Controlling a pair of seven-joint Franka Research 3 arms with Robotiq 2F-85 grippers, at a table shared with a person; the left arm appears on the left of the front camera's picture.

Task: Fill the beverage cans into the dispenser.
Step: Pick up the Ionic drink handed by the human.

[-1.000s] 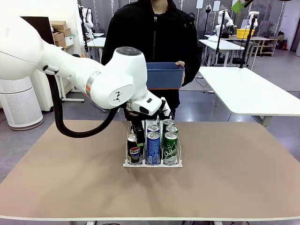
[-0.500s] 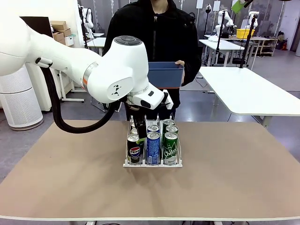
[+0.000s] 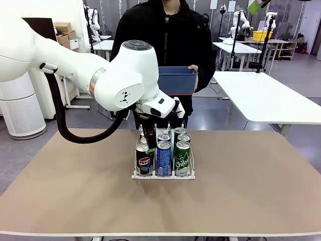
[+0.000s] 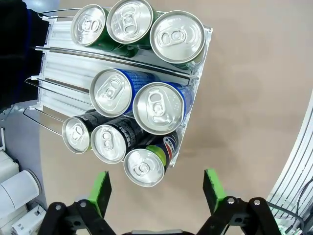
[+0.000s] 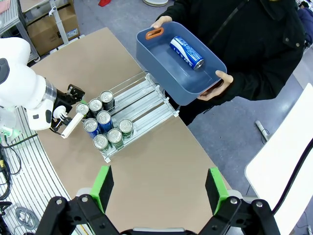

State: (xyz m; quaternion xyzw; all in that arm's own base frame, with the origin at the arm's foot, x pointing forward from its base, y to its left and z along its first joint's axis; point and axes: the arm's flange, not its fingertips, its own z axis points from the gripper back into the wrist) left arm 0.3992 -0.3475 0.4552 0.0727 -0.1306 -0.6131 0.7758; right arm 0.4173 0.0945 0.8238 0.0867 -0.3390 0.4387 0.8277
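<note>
The white wire dispenser (image 3: 136, 176) stands mid-table with several beverage cans upright in its three lanes. In the left wrist view, three green cans (image 4: 129, 20) fill one lane, two blue ones (image 4: 158, 107) the middle, and three black Pepsi ones (image 4: 143, 167) the third. My left gripper (image 4: 156, 191) hovers open just above the front Pepsi can, holding nothing; in the front view the left gripper (image 3: 148, 143) sits over the left lane. My right gripper (image 5: 159, 188) hangs open high above the table, empty. One blue-and-white can (image 5: 186, 51) lies in the blue bin (image 5: 161, 81).
A person in black at the far side holds the blue bin (image 3: 176, 80) in both hands above the table edge, just behind the dispenser (image 5: 142, 95). My bulky left arm (image 3: 120, 83) looms over the dispenser's left rear. Brown tabletop lies bare on both sides.
My left arm has lifted up and back a little from the black-can lane, jaws still wide. Cans, person and bin have stayed put.
</note>
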